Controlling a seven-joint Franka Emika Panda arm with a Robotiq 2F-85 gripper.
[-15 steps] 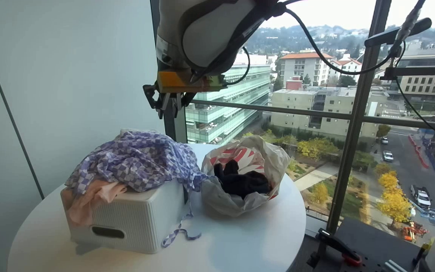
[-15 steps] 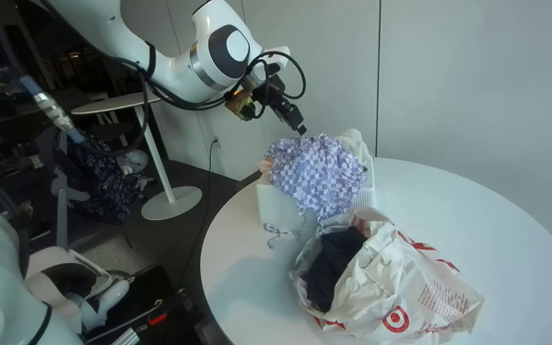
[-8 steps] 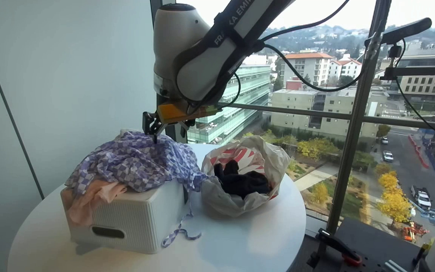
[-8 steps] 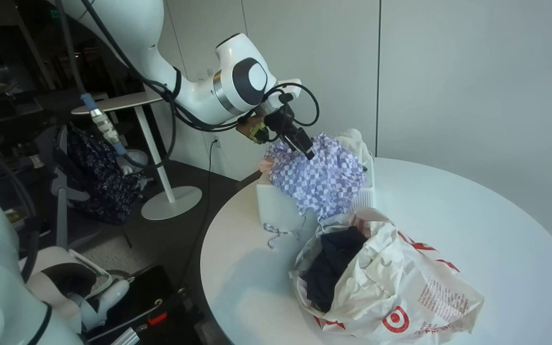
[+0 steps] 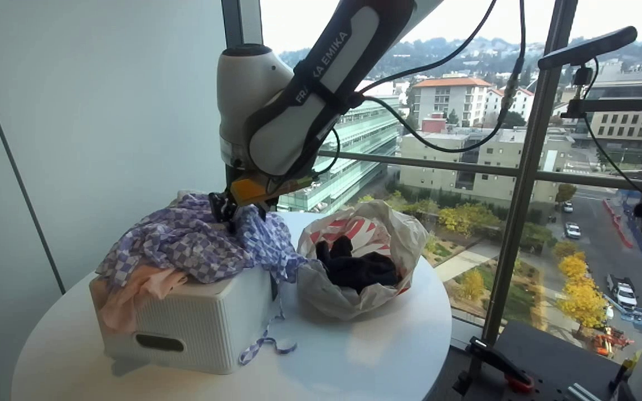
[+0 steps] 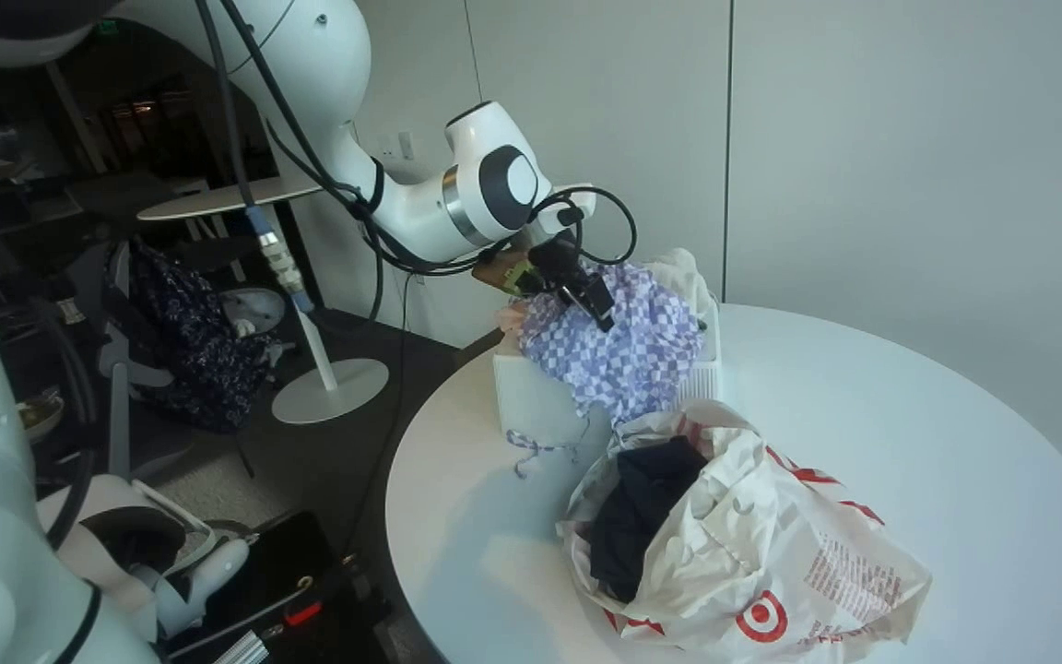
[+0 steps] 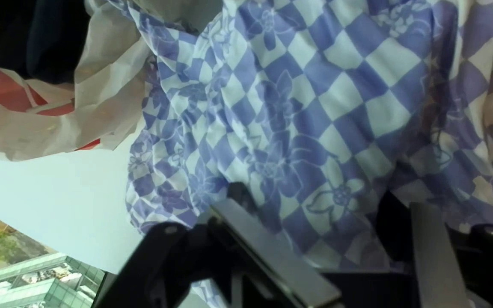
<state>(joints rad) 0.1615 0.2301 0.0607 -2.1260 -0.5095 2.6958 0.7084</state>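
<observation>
A purple-and-white checkered cloth with flower prints (image 5: 187, 239) is heaped over a white ribbed box (image 5: 198, 328); it fills much of the wrist view. My gripper (image 7: 315, 203) is down at the cloth with its jaws apart, and a fold of the fabric lies between the fingers (image 7: 240, 194). In an exterior view, the fingertips sink partly into the heap, so their ends are hidden. A peach cloth (image 5: 142, 287) hangs out over the box's front, and a pale cloth (image 6: 678, 272) pokes up behind the heap. From the checkered cloth a thin strap (image 5: 265, 340) trails onto the table.
Beside the box lies a white-and-red plastic bag (image 6: 771, 563), its mouth open, with a dark cloth (image 6: 642, 516) inside. Both stand on a round white table (image 5: 349, 356). A wall (image 5: 103, 111) and a window are close behind. Cables hang from the arm.
The gripper has come down from above the heap until its fingertips press into the checkered cloth. Its jaws have spread wider than one second ago. Box and bag have stayed put.
</observation>
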